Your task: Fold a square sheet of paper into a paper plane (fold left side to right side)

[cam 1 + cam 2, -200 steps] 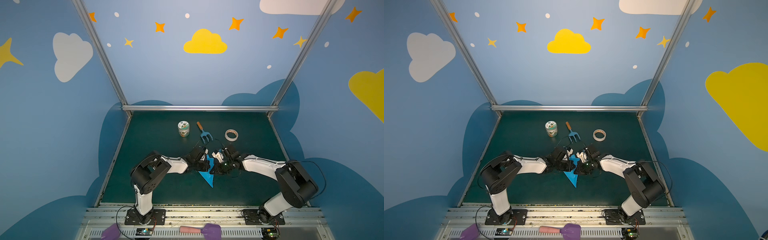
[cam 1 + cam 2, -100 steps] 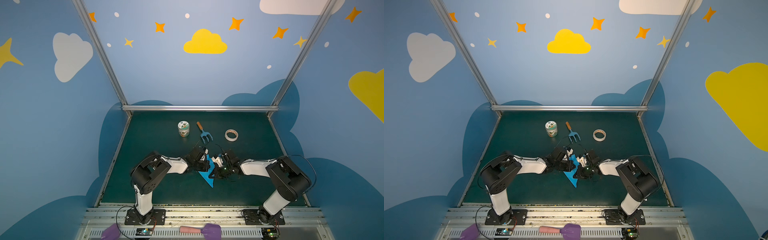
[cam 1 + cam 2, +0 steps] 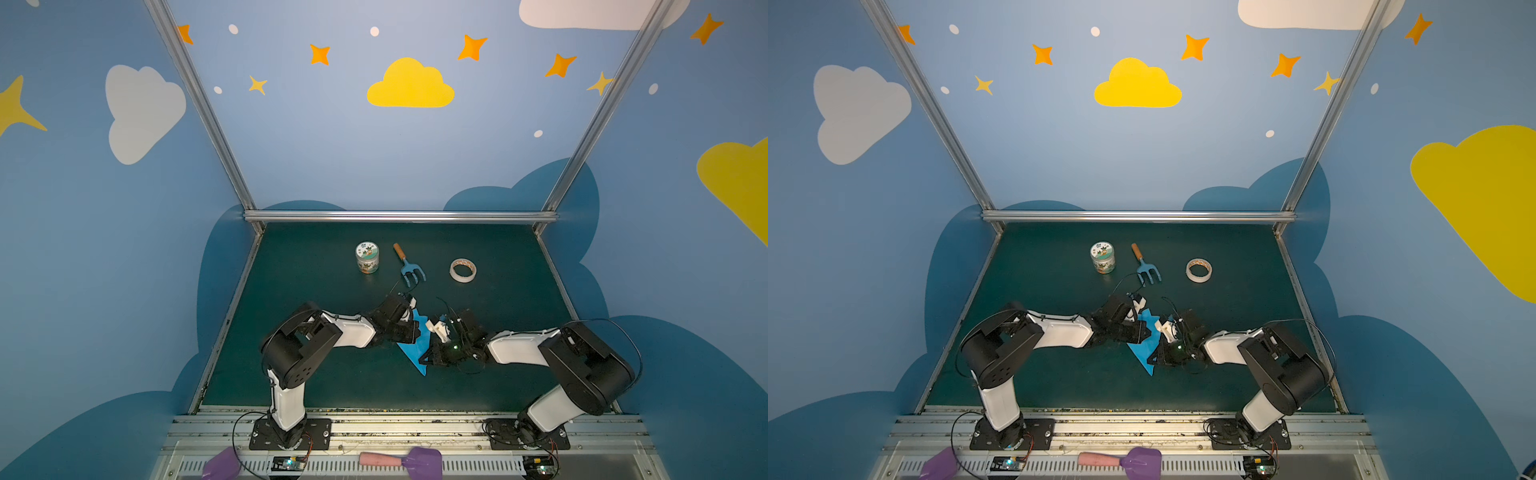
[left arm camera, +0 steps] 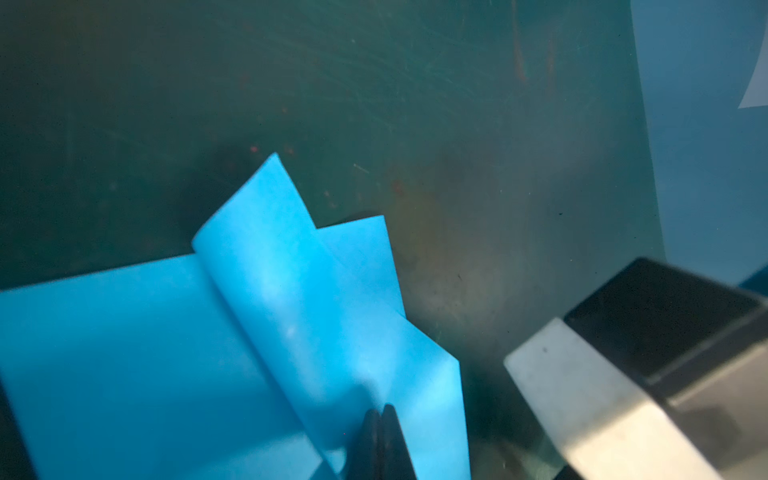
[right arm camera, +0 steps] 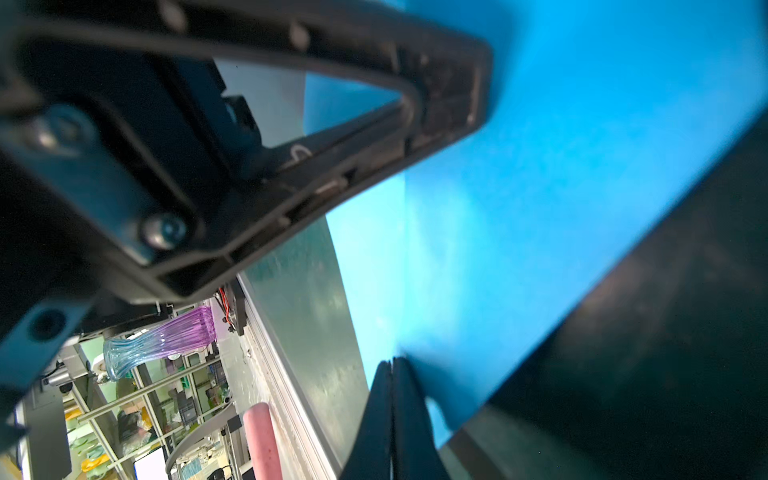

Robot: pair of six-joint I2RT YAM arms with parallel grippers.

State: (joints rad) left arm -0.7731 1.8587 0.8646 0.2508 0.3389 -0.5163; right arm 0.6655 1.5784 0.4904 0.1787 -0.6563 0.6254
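The square sheet of paper (image 3: 415, 353) (image 3: 1144, 351), bright blue, lies mid-table folded to a narrow triangle whose tip points at the front rail. My left gripper (image 3: 415, 336) (image 3: 1144, 332) is shut and presses its tips onto the paper's far part. In the left wrist view the gripper (image 4: 382, 409) rests on the sheet (image 4: 166, 353) beside a flap that curls up. My right gripper (image 3: 424, 360) (image 3: 1154, 360) is shut with nothing between its fingers. In the right wrist view the gripper (image 5: 392, 361) touches the paper (image 5: 540, 187) near its edge.
A small printed jar (image 3: 367, 257), a blue fork with wooden handle (image 3: 409, 270) and a tape roll (image 3: 463, 270) stand in a row behind the arms. A pink-handled purple scoop (image 3: 399, 459) lies on the front rail. Side walls close in the table.
My right gripper has slid along the paper toward the front rail, and its arm has swung with it. The left gripper has stayed put on the paper.
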